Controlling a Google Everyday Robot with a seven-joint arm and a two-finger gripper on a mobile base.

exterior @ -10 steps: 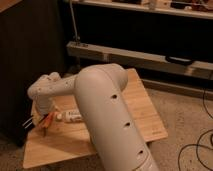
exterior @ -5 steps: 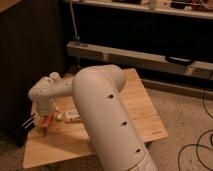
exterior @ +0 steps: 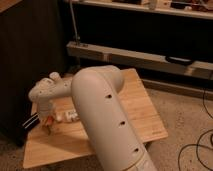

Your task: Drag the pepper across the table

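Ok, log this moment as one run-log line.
gripper: low at pepper | pepper: on table, image-left end | white bottle: lying just right of gripper | arm: covers table middle

Orange pepper [exterior: 49,123], perhaps beneath claw [exterior: 46,119], on table [exterior: 142,112]

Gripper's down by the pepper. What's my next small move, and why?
Probably closing the gripper on the pepper. It sits low over the pepper, the bottle lies close beside it, and the side edge is near, so I want a hold on the pepper before dragging it.
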